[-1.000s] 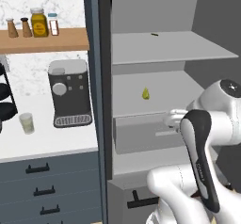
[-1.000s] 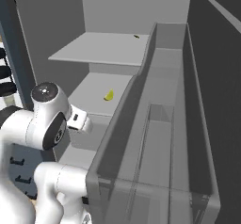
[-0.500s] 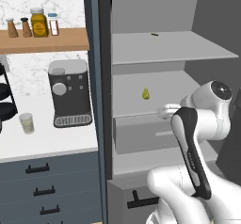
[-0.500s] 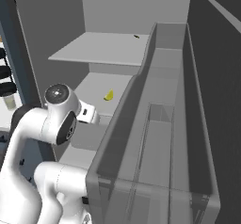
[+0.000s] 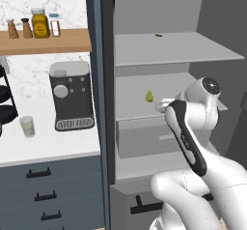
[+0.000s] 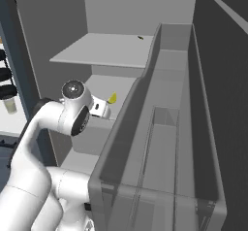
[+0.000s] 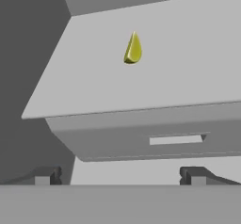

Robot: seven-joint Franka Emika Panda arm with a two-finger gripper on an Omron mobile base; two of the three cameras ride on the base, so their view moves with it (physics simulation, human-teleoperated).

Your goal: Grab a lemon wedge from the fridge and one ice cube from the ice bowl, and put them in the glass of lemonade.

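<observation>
The tall dark grey fridge (image 5: 103,79) stands open, and the small yellow teardrop-shaped lemon wedge (image 5: 149,96) lies alone on its pale grey middle shelf (image 5: 135,109), upright and set back from the front edge. The white arm's 2-finger gripper (image 7: 120,175) is at the mouth of the fridge, level with that shelf and aimed inward; its dark fingertips (image 7: 192,174) stand spread wide with nothing between them, so it is released and empty. In the hand view the wedge (image 7: 133,49) sits above and ahead, near the centre line, well apart from the tips, with the grey drawer front (image 7: 155,138) below the shelf lip in between.

This looks like step 1 of the task: the reach for the wedge. The next move calls for pushing forward over the shelf and rising slightly, so the tips straddle the wedge before closing. The small clear tumbler of pale yellow-green lemonade (image 5: 27,126) waits on the white counter (image 5: 43,144), left of the black coffee machine (image 5: 71,96).
</observation>
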